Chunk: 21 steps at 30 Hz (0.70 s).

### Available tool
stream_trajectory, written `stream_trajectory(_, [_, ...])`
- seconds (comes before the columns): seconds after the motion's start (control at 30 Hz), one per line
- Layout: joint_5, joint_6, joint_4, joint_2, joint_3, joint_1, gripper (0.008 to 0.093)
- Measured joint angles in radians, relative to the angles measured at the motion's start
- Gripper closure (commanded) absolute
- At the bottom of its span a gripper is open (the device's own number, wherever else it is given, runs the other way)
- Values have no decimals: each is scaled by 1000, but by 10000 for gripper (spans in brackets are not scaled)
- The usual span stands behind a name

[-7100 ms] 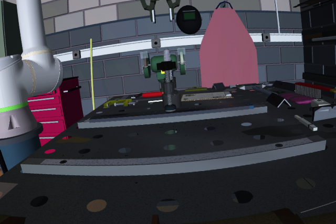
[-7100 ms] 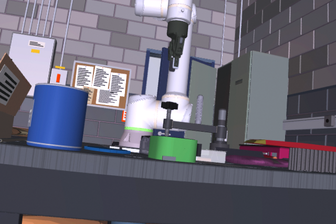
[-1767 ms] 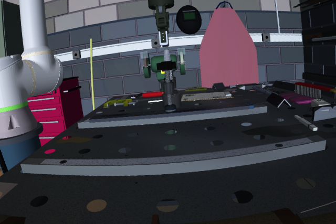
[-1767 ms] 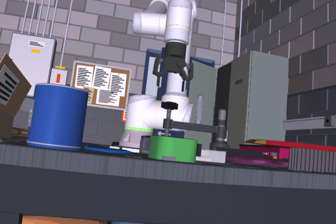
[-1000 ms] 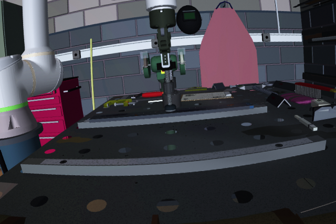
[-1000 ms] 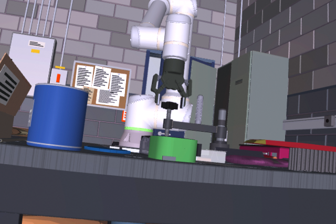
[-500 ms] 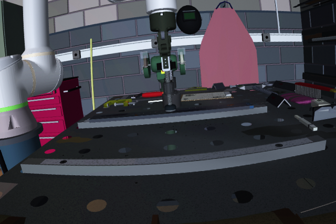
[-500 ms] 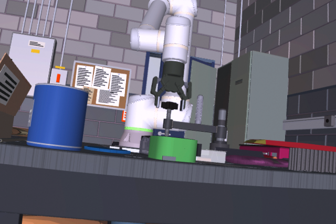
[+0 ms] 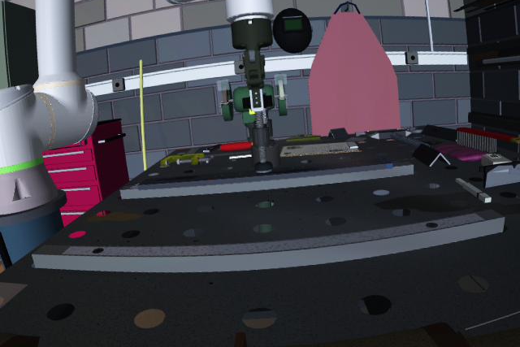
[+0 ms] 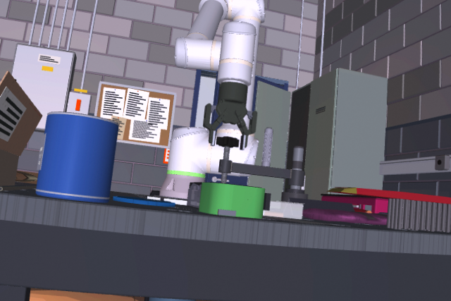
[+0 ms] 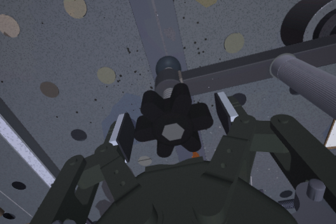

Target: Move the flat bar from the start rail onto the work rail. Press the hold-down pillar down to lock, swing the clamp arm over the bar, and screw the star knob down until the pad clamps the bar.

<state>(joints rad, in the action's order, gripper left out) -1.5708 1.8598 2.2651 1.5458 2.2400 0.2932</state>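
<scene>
The black star knob (image 11: 172, 123) sits atop its threaded screw, level with my fingertips and between them. My gripper (image 11: 174, 124) is open around the knob (image 10: 226, 142) and holds nothing. The screw runs down through the end of the dark clamp arm (image 10: 259, 171), which reaches out from the hold-down pillar (image 10: 297, 172). The round pad (image 9: 263, 167) at the screw's foot stands over the flat bar (image 9: 269, 178), which lies along the far rail. The near rail (image 9: 269, 242) is bare.
A ribbed grey handle (image 11: 304, 80) juts out close to my right finger. A green cylinder (image 10: 231, 200) and a blue drum (image 10: 77, 156) stand on the table's edge. Tools and a wire brush (image 9: 483, 138) lie to the right.
</scene>
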Motion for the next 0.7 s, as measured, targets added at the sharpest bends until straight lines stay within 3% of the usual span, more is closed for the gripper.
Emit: stream_trajectory(0.7, [1, 0, 0, 0, 0, 0, 649])
